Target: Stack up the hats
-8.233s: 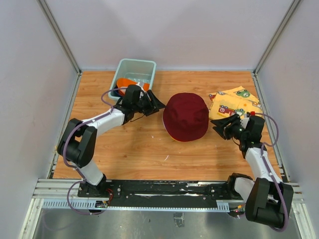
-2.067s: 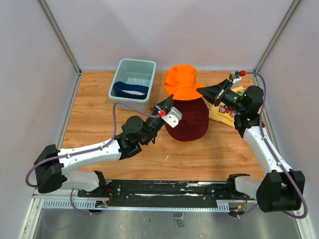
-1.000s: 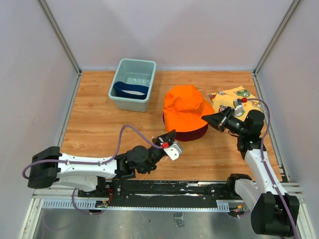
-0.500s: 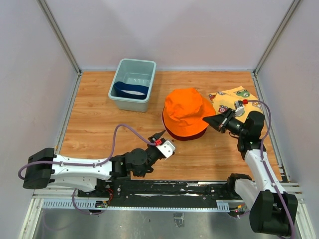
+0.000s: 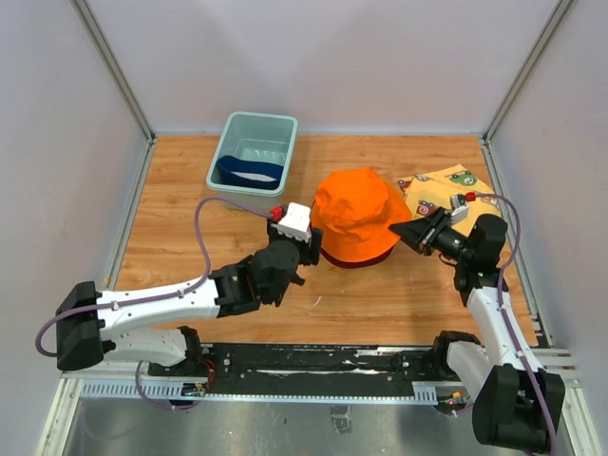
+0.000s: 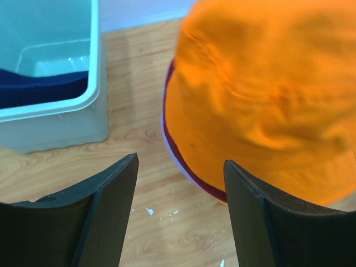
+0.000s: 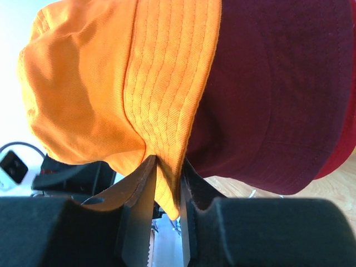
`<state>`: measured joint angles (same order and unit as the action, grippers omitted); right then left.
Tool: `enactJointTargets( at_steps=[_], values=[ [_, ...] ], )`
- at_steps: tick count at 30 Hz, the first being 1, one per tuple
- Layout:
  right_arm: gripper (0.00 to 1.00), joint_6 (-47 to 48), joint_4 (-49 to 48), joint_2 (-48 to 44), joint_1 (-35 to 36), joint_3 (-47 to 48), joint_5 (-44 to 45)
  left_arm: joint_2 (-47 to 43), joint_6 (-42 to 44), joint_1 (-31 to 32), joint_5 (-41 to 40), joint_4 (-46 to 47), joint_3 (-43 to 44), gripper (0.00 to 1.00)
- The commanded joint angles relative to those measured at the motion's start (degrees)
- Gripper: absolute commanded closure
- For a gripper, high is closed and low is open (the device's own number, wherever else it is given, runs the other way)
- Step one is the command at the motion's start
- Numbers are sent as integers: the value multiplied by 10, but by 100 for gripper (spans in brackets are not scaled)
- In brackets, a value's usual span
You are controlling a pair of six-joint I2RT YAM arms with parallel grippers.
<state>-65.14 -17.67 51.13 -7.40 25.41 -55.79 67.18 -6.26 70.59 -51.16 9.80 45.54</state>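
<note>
An orange hat (image 5: 356,211) lies over a maroon hat (image 5: 359,258) at the table's middle; only the maroon rim shows. My right gripper (image 5: 403,229) is shut on the orange hat's right brim, which is pinched between the jaws in the right wrist view (image 7: 167,183), with the maroon hat (image 7: 278,83) behind it. My left gripper (image 5: 306,249) is open and empty just left of the stack. In the left wrist view (image 6: 181,183) the orange hat (image 6: 261,83) and maroon rim (image 6: 192,172) lie ahead to the right. A navy hat (image 5: 249,171) lies in the teal tub (image 5: 255,119).
The teal tub (image 6: 55,117) with the navy hat (image 6: 39,89) stands at the back left, close to my left gripper. A yellow cloth printed with cars (image 5: 446,188) lies at the right, behind my right gripper. Metal frame posts edge the table.
My left arm has swung from the table's front up to the stack's left side. The orange hat has settled lower on the maroon hat. My right gripper still pinches the brim.
</note>
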Motion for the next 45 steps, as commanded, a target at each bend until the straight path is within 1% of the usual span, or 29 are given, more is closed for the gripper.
enactJointTargets(
  at_steps=[1,6,9,16,20,30,35,39,41,45],
  values=[
    [76,22,17,-16,-18,-1,-7,-20,-166,-74,76,-99,33,32],
    [75,29,24,-11,-20,-5,-5,-33,-233,-142,181,-99,34,31],
    [75,34,25,-8,-22,-10,-1,-30,-269,-185,262,-87,31,31],
    [84,48,24,10,-29,-29,6,-3,-349,-268,407,-60,33,30],
    [86,50,10,21,-33,-36,6,27,-403,-313,485,-36,32,30],
    [85,51,-2,43,-38,-21,0,126,-454,-360,556,-23,83,29],
    [85,51,-4,50,-40,-12,-5,171,-482,-387,607,11,84,28],
    [85,52,-7,54,-42,-9,-10,190,-480,-402,618,10,86,26],
    [85,51,-9,58,-41,-8,-12,196,-485,-411,632,32,76,25],
    [85,51,-13,63,-42,-8,-14,201,-511,-425,675,129,39,25]
  ],
)
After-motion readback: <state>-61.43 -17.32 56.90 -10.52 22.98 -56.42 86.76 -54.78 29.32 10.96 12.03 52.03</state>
